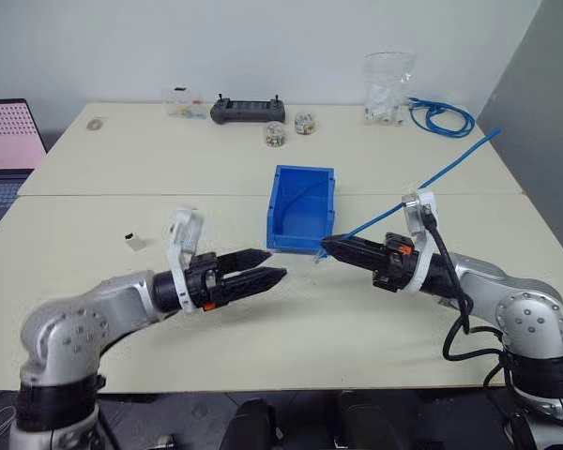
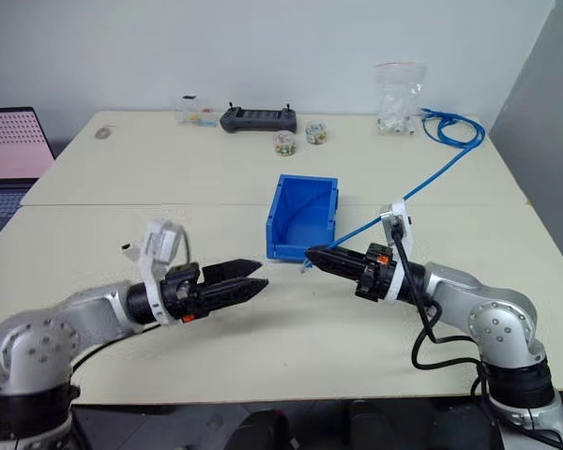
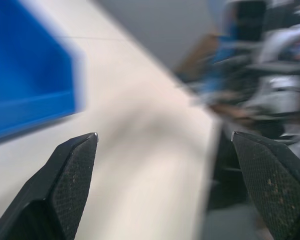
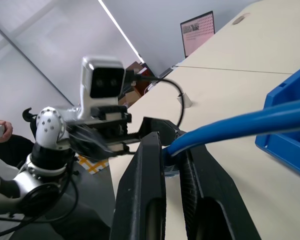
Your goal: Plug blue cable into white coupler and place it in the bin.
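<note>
My right gripper [image 1: 325,246] is shut on the blue cable [image 1: 432,176], pinching it near one end; a short stub pokes out past the fingertips. From there the cable rises back and to the right, above the table. The grip on it is plain in the right wrist view [image 4: 240,122]. The blue bin [image 1: 300,239] stands open-topped on the table just behind both grippers. My left gripper [image 1: 277,263] hovers open and empty, pointing at the right one across a small gap. A small white coupler [image 1: 131,241] lies on the table just beyond my left arm.
At the table's far edge are a black controller [image 1: 247,111], two small jars [image 1: 275,134], a clear box [image 1: 183,103], a clear bag of white pieces [image 1: 387,89] and a coiled blue cable bundle [image 1: 441,117]. A laptop [image 1: 5,150] sits far left. A person's hand [image 4: 0,130] shows at the far left of the right wrist view.
</note>
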Tool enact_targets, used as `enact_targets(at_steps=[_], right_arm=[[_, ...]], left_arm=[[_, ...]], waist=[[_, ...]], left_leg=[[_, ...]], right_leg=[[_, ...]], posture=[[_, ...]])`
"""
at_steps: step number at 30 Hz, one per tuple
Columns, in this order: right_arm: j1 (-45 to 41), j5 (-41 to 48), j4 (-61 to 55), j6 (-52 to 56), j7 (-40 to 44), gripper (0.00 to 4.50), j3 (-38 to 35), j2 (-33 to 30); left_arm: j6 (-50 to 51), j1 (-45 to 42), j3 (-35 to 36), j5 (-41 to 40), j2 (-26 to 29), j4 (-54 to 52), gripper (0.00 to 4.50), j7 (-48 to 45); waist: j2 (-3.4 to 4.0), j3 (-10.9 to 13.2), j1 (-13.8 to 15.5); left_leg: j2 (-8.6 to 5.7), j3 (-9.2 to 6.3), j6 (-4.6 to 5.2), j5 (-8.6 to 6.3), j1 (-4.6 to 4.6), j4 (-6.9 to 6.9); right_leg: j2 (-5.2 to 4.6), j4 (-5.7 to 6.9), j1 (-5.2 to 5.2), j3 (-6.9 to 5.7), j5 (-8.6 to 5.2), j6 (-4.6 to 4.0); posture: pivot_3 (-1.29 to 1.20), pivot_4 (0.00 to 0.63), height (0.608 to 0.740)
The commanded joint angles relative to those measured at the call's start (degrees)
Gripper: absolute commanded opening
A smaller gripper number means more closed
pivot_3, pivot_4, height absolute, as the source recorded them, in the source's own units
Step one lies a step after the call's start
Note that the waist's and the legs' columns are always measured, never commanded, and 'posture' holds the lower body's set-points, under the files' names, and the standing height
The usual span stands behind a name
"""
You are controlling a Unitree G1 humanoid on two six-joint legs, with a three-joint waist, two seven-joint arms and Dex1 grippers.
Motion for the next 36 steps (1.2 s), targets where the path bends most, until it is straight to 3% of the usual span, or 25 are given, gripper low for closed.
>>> enact_targets(at_steps=[1,9,17,36], right_arm=[[-0.53,-2.18,-0.33,-1.46,2.41,0.11,0.32,0.55],[-1.03,-5.10,0.32,-1.42,4.91,0.11,1.51,1.50],[-1.73,-6.54,0.65,-1.02,5.75,0.11,1.91,2.42],[-2.02,-6.75,-0.05,-0.09,5.14,0.11,1.09,3.27]], left_arm=[[-10.16,5.80,1.27,8.58,-4.25,-3.14,4.50,5.13],[-26.02,8.90,3.41,29.84,-12.93,2.58,4.50,23.75],[-26.15,1.57,7.91,36.82,-12.01,14.48,4.50,33.39],[-28.80,-16.69,6.37,43.50,-11.35,34.77,4.50,37.97]], waist=[[-0.04,0.03,0.23],[-0.06,0.01,1.56],[-0.07,0.01,1.51],[-0.12,-0.01,1.45]], left_leg=[[-0.01,0.01,0.00,0.00,-0.01,0.00],[-0.03,-0.04,0.01,0.00,-0.17,0.05],[-0.02,-0.05,0.02,-0.01,-0.20,0.05],[-0.05,-0.05,0.01,0.00,-0.24,0.08]], right_leg=[[-0.02,0.00,0.00,0.01,0.00,0.00],[-0.04,-0.08,-0.08,-0.06,0.03,0.02],[-0.02,-0.04,-0.11,-0.12,0.05,0.00],[-0.03,0.09,-0.19,-0.15,0.22,-0.19]], posture=[[0.00,0.150,0.740],[0.00,0.150,0.740],[0.00,0.150,0.740],[0.00,0.150,0.740]])
